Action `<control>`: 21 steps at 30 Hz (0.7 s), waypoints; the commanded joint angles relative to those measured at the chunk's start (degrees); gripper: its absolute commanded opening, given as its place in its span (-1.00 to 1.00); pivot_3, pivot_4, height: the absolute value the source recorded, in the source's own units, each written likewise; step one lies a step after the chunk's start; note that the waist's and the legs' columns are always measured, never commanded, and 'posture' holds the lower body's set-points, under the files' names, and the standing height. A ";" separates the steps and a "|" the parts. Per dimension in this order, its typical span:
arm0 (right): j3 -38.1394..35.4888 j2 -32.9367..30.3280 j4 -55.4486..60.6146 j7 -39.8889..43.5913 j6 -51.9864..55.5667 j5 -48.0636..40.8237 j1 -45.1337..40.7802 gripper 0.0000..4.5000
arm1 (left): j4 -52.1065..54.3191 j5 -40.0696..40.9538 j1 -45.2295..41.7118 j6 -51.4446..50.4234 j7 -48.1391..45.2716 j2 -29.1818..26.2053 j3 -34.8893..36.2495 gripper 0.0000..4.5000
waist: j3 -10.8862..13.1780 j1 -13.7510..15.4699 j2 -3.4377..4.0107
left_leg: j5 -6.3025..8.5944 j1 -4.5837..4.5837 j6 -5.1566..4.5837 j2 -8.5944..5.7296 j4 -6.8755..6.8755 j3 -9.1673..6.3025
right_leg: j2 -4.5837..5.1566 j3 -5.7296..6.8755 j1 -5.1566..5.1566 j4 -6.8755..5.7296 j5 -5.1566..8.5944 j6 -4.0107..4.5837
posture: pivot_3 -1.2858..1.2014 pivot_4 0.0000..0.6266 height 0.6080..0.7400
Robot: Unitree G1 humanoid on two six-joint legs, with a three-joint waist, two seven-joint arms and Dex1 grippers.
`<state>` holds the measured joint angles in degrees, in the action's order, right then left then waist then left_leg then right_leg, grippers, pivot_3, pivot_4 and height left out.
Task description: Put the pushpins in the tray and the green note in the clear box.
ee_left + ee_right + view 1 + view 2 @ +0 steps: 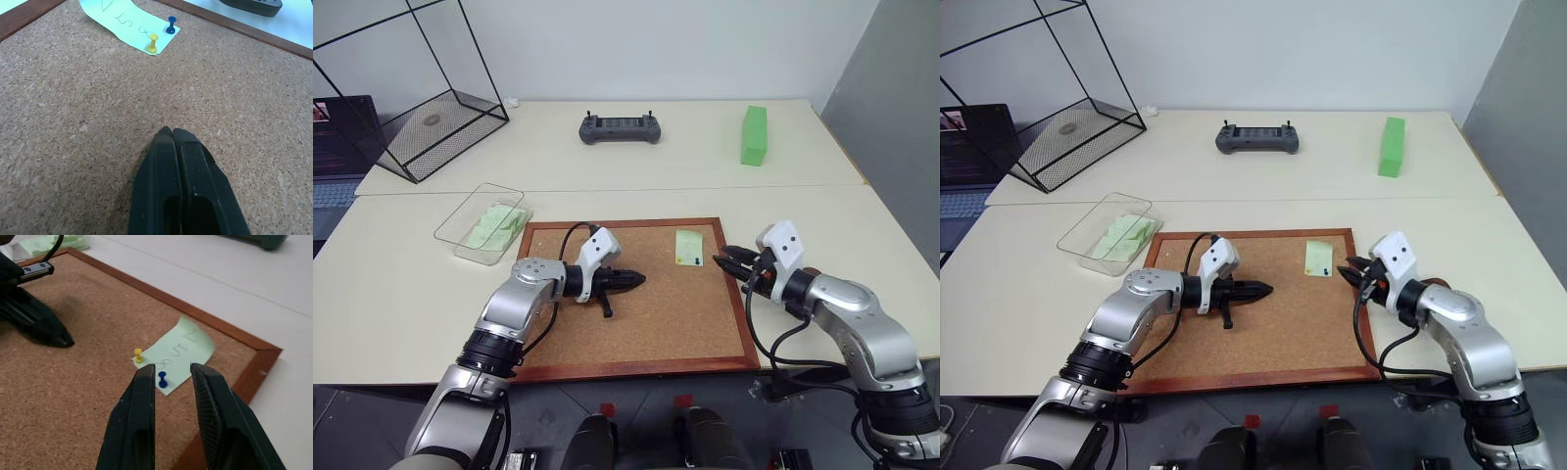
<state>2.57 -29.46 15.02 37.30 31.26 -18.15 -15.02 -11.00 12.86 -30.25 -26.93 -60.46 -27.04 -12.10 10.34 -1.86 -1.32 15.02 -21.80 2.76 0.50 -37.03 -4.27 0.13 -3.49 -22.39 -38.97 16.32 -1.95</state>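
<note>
The right gripper, jaws narrowly parted and empty, lines up on the small blue pushpin pinning the pale green paper note just ahead, nearer than the left gripper, whose jaws are closed.

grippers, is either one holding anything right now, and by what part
Nothing is held. The left gripper is shut and empty over the cork board. The right gripper has open jaws near the green note, gripping nothing.

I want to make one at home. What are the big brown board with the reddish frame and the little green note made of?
The big brown board looks like cork: speckled, grainy, matte. Its reddish frame seems to be stained wood, smooth with a slight sheen. The little green note looks like thin paper: it curls up at one end and has handwriting on it.
</note>
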 commanded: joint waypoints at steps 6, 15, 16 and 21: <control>3.30 4.20 -8.27 0.81 -6.75 2.73 -3.95 -0.47 | 0.00 -1.11 -0.21 0.00 0.71 -0.51 -0.52 -1.00 | 0.00 0.00 0.00 | 0.00 0.00 0.00 0.01 0.00 -0.01 | 0.00 0.01 0.00 -0.01 0.00 0.00 | 0.03 -0.52 1.00; 4.73 7.32 -16.40 0.73 -10.22 4.97 -7.80 -0.47 | 0.57 -0.90 -0.46 -0.32 0.25 -0.64 -0.70 -1.00 | 0.00 -0.03 0.00 | 0.00 0.01 0.00 0.03 0.00 -0.01 | 0.00 0.02 0.00 -0.01 0.00 0.01 | 0.03 -0.52 1.00; 4.90 7.57 -17.06 0.79 -10.50 5.17 -8.08 -0.47 | 0.55 -0.92 -0.50 -0.31 0.21 -0.63 -0.71 -1.00 | 0.00 -0.03 0.01 | 0.00 0.01 0.00 0.03 0.00 -0.01 | 0.00 0.02 0.00 -0.01 0.00 0.01 | 0.03 -0.52 1.00; 5.73 8.40 -19.42 1.03 -11.55 6.32 -8.55 -0.47 | 1.00 -0.82 -0.34 -0.57 0.22 -0.66 -0.68 -1.00 | 0.00 -0.03 0.01 | 0.00 0.01 0.00 0.04 0.00 -0.02 | 0.01 0.03 0.00 -0.02 -0.01 0.01 | 0.03 -0.52 1.00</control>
<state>8.15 -21.46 -4.37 37.57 21.54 -12.35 -22.31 -10.91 12.80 -30.37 -27.11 -60.38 -27.27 -12.10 10.34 -1.89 -1.32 15.02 -21.80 2.77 0.54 -37.03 -4.29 0.14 -3.46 -22.39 -38.99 16.31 -1.94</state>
